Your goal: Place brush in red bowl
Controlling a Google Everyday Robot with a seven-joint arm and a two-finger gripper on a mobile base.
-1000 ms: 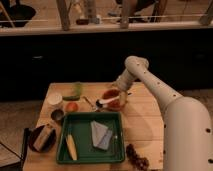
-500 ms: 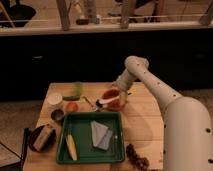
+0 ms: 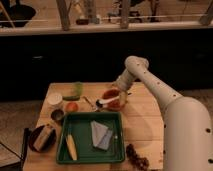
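The red bowl (image 3: 114, 99) sits on the wooden table (image 3: 145, 122), just behind the green tray. The brush (image 3: 103, 103), with a white handle and dark head, lies across the bowl's front-left rim, its head sticking out to the left. My gripper (image 3: 120, 93) hangs right over the bowl, at its right side, with the white arm reaching in from the right. I cannot tell whether the gripper still touches the brush.
A green tray (image 3: 116, 150) at the front holds a corn cob (image 3: 71, 146) and a grey-blue cloth (image 3: 100, 134). To the left are a thin metal spoon (image 3: 90, 103), a small orange-red round object (image 3: 71, 106), a white cup (image 3: 55, 99), a dark round dish (image 3: 57, 115) and a green object (image 3: 75, 91). A dark cluster (image 3: 137, 156) lies at the front right.
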